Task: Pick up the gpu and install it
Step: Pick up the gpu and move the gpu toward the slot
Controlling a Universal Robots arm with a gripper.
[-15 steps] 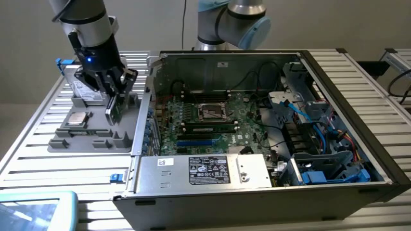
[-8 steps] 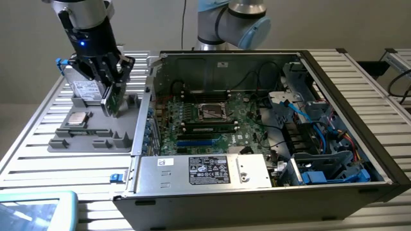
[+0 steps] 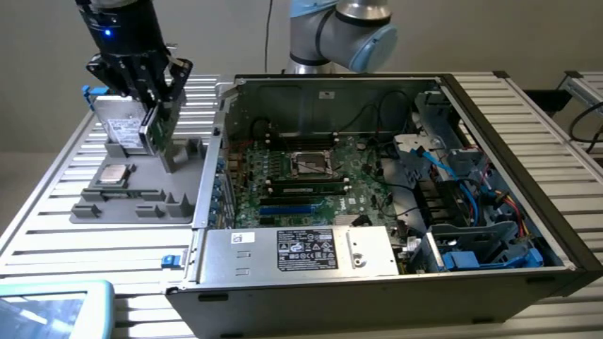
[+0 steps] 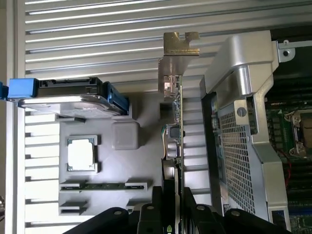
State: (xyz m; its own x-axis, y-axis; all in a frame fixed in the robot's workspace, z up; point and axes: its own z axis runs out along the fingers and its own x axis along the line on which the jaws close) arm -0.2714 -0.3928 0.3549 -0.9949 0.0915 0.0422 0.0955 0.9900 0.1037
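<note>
Black pincer (image 3: pixel 158 99) clamps the gpu (image 3: pixel 160 134), card upright & edge-on w/ green board showing, at the far end of a grey parts tray (image 3: pixel 141 208) nr the surface's (image 3: pixel 56 233) edge on the exterior view's left. Tray also carries a grey drive (image 3: pixel 123 131) w/ white sticker & a square chip (image 3: pixel 113 175). Just beside it, toward the exterior view's right, sits an open PC case (image 3: pixel 377 304), motherboard (image 3: pixel 301 176) exposed. Robot arm joint (image 3: pixel 339 32) rises behind the case.

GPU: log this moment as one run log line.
gripper: closed on gpu | gpu: held on edge at grey parts tray | computer case: open, gpu not yet installed
</note>
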